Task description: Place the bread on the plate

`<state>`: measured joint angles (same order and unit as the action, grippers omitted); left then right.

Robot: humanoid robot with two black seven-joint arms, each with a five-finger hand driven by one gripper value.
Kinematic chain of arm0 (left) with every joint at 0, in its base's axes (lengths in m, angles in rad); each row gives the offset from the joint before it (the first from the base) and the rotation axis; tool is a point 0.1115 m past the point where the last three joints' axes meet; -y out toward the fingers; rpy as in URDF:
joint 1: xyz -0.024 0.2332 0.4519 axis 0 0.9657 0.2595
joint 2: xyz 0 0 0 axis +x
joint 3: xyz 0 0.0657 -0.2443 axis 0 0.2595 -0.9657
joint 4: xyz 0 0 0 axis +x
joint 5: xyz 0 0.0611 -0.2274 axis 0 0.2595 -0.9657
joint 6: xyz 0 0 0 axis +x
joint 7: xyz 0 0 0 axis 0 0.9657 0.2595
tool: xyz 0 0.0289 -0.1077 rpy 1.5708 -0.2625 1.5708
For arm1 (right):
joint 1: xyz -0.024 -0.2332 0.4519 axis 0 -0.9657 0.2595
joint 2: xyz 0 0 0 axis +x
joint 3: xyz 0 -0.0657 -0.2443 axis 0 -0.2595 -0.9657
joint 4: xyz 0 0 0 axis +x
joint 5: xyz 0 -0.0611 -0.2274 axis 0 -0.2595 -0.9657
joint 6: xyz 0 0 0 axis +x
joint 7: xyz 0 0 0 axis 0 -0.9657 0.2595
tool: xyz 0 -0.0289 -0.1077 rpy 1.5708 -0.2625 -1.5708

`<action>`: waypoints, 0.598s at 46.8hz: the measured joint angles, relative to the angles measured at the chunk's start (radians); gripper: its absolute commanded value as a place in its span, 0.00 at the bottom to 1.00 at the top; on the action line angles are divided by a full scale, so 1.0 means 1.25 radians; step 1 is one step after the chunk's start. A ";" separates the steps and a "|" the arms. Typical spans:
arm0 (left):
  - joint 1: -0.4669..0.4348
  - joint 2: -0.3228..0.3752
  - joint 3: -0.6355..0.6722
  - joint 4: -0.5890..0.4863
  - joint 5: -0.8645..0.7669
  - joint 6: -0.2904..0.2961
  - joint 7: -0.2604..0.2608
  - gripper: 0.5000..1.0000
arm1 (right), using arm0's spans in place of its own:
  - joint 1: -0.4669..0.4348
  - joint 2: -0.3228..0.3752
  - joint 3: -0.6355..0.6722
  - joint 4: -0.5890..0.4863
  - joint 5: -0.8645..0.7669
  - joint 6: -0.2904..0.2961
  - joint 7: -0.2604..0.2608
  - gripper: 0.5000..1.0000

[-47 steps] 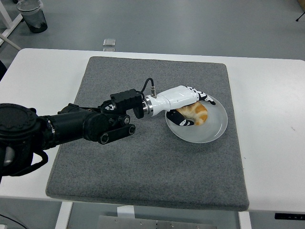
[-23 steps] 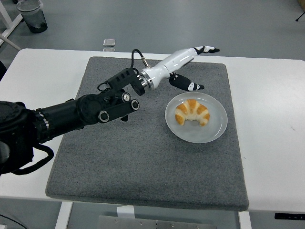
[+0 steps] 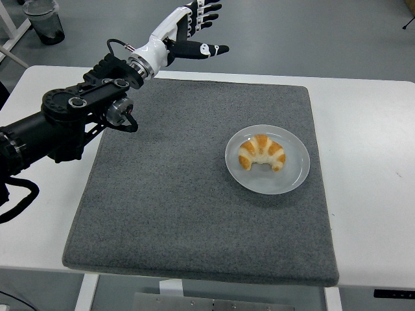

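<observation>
White table (image 3: 369,116), rounded corners, smooth top; 1 grey mat (image 3: 194,214) covers most of it, square-cut, felt-like nap. Left arm (image 3: 71,116) enters from the left edge, black, jointed housings with round silver caps, angled up and away over the mat's far-left corner, 1 thin black cable looped at the wrist. Left hand (image 3: 191,29) white with black fingertips, raised above the table's far edge, fingers extended and fanned, thumb stretched out to the right, holding nothing. Plate (image 3: 295,175) on the mat's right half, round, pale, glossy, shallow rim. Bread (image 3: 261,153) is 1 croissant, lying inside the plate toward its upper-left part, crescent with both ends pointing toward the near edge, golden-brown ridges with paler bands between. Hand and bread well apart.
</observation>
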<state>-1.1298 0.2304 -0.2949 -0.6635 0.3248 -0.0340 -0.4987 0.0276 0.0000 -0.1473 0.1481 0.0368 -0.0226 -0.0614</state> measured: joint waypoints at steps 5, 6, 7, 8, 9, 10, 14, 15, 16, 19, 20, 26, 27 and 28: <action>0.000 0.013 -0.014 0.040 -0.068 -0.048 0.002 0.95 | 0.000 0.000 0.000 0.000 0.000 0.001 0.000 0.86; 0.000 0.014 -0.014 0.048 -0.082 -0.055 0.004 0.95 | 0.000 0.000 0.000 0.000 0.000 0.002 0.000 0.86; -0.001 0.015 -0.014 0.057 -0.096 -0.061 0.008 0.95 | 0.000 0.000 0.000 0.000 0.000 0.002 0.000 0.86; -0.002 0.015 -0.014 0.066 -0.108 -0.067 0.012 0.96 | 0.000 0.000 0.000 0.000 0.000 0.002 0.000 0.86; -0.003 0.015 -0.014 0.077 -0.125 -0.074 0.019 0.96 | 0.000 0.000 0.000 0.000 0.000 0.002 0.000 0.86; -0.004 0.015 -0.015 0.086 -0.138 -0.080 0.025 0.96 | 0.000 0.000 0.000 0.000 0.000 0.002 0.000 0.86; -0.005 0.016 -0.016 0.118 -0.195 -0.112 0.049 0.96 | 0.000 0.000 0.000 0.000 0.000 0.002 0.000 0.86; -0.005 0.016 -0.016 0.125 -0.207 -0.120 0.053 0.96 | 0.000 0.000 0.000 0.001 0.000 0.002 0.000 0.86; -0.005 0.016 -0.016 0.133 -0.221 -0.130 0.056 0.96 | 0.000 0.000 0.000 0.001 0.000 0.002 0.000 0.86; -0.005 0.016 -0.016 0.153 -0.254 -0.151 0.060 0.96 | 0.000 0.000 0.000 0.001 0.000 0.002 0.000 0.86; -0.005 0.016 -0.016 0.158 -0.260 -0.156 0.060 0.96 | 0.000 0.000 0.000 0.001 0.000 0.002 0.000 0.86; 0.004 0.021 -0.029 0.174 -0.296 -0.183 0.060 0.96 | 0.000 0.000 0.000 0.001 0.000 0.002 0.000 0.86; 0.007 0.023 -0.034 0.175 -0.301 -0.187 0.060 0.96 | 0.000 0.000 0.000 0.001 0.000 0.002 0.000 0.86; 0.009 0.026 -0.040 0.175 -0.307 -0.191 0.060 0.96 | 0.000 0.000 0.000 0.001 0.000 0.002 0.000 0.86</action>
<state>-1.1188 0.2627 -0.3450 -0.4447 -0.0584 -0.2722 -0.4232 0.0276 0.0000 -0.1473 0.1488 0.0368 -0.0196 -0.0615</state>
